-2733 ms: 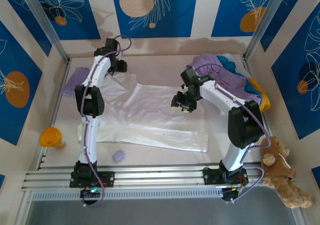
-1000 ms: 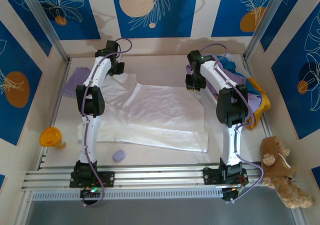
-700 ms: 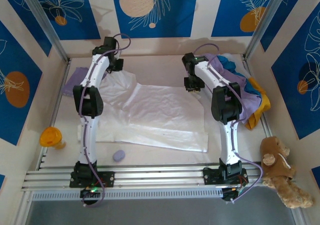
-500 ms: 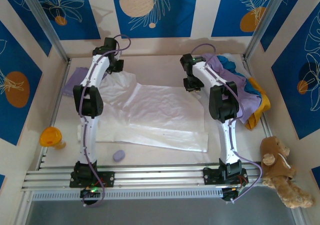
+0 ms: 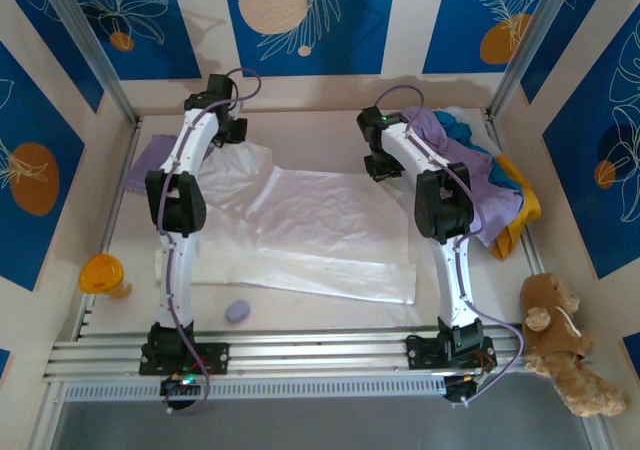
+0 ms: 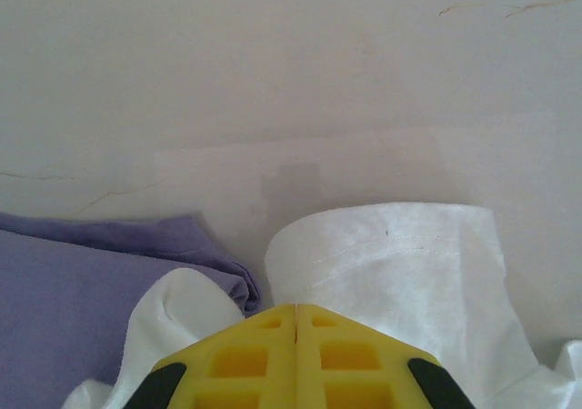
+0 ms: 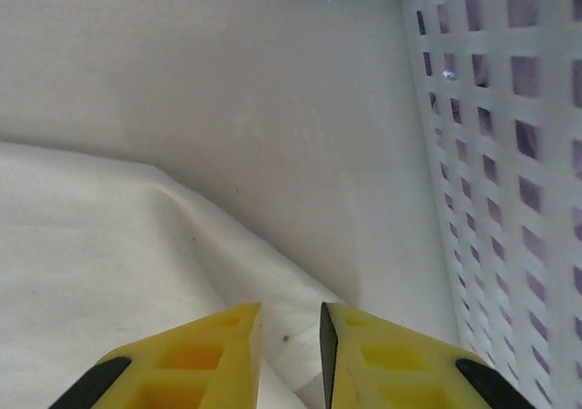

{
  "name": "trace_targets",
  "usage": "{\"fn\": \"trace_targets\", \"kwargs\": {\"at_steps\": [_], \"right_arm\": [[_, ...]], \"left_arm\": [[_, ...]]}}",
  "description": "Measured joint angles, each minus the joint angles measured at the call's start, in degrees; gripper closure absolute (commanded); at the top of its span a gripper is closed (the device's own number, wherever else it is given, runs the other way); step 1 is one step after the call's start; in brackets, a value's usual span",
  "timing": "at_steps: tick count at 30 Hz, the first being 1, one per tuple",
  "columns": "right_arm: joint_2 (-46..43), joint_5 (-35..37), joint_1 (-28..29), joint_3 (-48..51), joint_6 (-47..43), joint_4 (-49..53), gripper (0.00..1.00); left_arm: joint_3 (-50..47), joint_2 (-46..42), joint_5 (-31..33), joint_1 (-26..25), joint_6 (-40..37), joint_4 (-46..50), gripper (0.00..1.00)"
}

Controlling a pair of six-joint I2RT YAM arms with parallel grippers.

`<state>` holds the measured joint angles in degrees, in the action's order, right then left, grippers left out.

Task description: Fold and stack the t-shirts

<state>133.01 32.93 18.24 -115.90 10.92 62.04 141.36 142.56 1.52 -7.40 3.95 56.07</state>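
A large white t-shirt (image 5: 300,225) lies spread over the middle of the table. My left gripper (image 5: 236,136) is at its far left corner. In the left wrist view the gripper (image 6: 296,311) is shut on the white t-shirt (image 6: 400,264), which bulges out on both sides of the jaws. My right gripper (image 5: 381,170) is at the shirt's far right corner. Its jaws (image 7: 291,323) stand slightly apart, with the shirt's hem (image 7: 296,336) lying in the gap. Lavender (image 5: 450,155), teal (image 5: 465,128) and yellow-orange (image 5: 525,205) t-shirts are heaped at the right.
A flat lavender cloth (image 5: 148,160) lies by the left wall, also beside the left jaws (image 6: 82,300). A white mesh basket wall (image 7: 509,154) stands close to my right gripper. An orange cup (image 5: 103,273), a small lavender blob (image 5: 238,311) and a teddy bear (image 5: 565,345) sit near the front.
My right gripper has gone from over the shirt's right half to its far right corner, then edged left, and its jaws have partly closed. The left gripper has barely moved.
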Motion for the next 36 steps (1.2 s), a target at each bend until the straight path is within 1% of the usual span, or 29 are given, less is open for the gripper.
{"fn": "trace_targets", "kwargs": {"at_steps": [5, 14, 20, 31, 34, 36], "right_arm": [[0.1, 3.2, 0.9, 0.5, -2.8, -0.5, 0.75], [-0.2, 8.5, 3.4, 5.8, -8.8, -6.3, 0.75], [-0.2, 8.1, 3.4, 5.9, -10.7, -7.0, 0.74], [1.1, 3.6, 2.8, 5.7, -11.7, -5.5, 0.71], [1.3, 3.4, 2.8, 5.7, -11.9, -5.4, 0.69], [1.3, 3.0, 2.8, 5.6, -11.9, -5.4, 0.7]], "left_arm": [[-0.1, -0.6, 0.0, 0.0, 0.0, 0.2, 1.0], [-2.9, -1.8, 0.0, 0.0, 0.0, 0.1, 1.0], [-3.4, -1.9, 0.0, 0.0, 0.0, 0.1, 1.0], [-5.7, -3.2, 0.0, 0.0, 0.0, -0.7, 1.0], [-6.6, -3.8, 0.0, 0.0, 0.0, -0.9, 1.0], [-6.9, -4.0, 0.0, 0.0, 0.0, -1.0, 1.0]]}}
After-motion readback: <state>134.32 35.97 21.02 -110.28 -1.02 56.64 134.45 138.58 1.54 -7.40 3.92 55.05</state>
